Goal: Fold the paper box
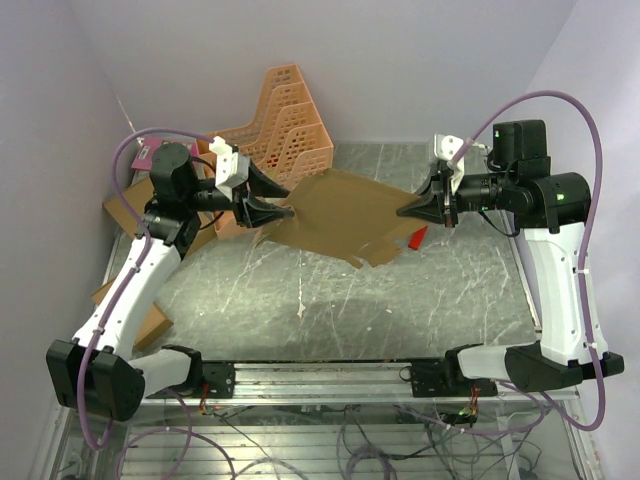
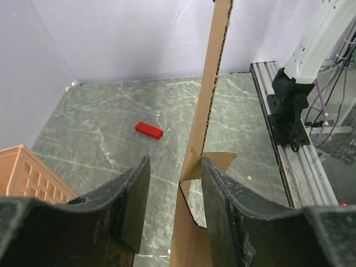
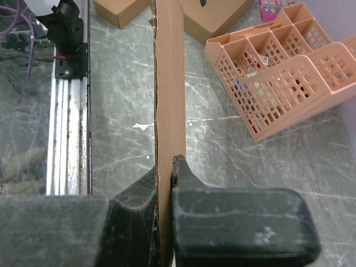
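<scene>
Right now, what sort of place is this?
Likely a robotics lab test cell: a left arm and right arm bolted to a metal rail, plain walls around a stone-look table, loose cables below.

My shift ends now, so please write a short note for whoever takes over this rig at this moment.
Left gripper: open, fingers on both sides of the paper box's edge, not clamped.
Right gripper: shut on the opposite edge.
Paper box: an unfolded flat sheet, held up over the table between the arms.
Done: sheet picked up, no wall folded yet.
Left: all the folding.
</scene>
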Controlling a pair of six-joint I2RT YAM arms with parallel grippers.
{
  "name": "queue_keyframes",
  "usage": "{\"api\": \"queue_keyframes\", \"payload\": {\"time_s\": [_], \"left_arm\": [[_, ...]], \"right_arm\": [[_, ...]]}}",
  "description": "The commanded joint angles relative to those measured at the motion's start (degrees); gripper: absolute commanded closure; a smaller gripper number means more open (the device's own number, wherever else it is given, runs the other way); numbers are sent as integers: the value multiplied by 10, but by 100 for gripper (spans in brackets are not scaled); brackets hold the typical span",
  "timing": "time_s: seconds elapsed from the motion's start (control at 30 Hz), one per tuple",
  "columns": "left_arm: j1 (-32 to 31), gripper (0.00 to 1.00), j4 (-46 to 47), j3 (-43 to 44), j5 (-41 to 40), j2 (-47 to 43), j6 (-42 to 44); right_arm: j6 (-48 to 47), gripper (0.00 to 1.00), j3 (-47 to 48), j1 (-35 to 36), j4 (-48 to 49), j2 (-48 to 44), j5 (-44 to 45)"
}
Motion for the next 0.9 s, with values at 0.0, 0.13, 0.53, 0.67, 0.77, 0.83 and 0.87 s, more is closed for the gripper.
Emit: {"api": "queue_keyframes", "payload": {"time_s": [0.0, 0.13, 0.53, 0.67, 0.77, 0.83, 0.87], "left_arm": [[-8, 49, 11, 6, 8, 5, 4], [-12, 49, 18, 3, 14, 8, 0], [-19, 66, -4, 18, 34, 24, 15], [-19, 81, -6, 21, 40, 26, 17], [-20, 93, -24, 25, 40, 25, 30], [-20, 93, -27, 28, 41, 26, 33], [-20, 93, -27, 29, 41, 26, 32]], "right_arm": [[-4, 100, 17, -2, -6, 1, -27], [-4, 100, 18, -2, -7, 2, -31], [-7, 100, 19, -3, -10, 5, -36], [-8, 100, 15, -3, -9, 6, -34], [-7, 100, 12, -3, -7, 6, -31], [-7, 100, 11, -2, -6, 6, -30], [-7, 100, 10, -3, -6, 6, -29]]}}
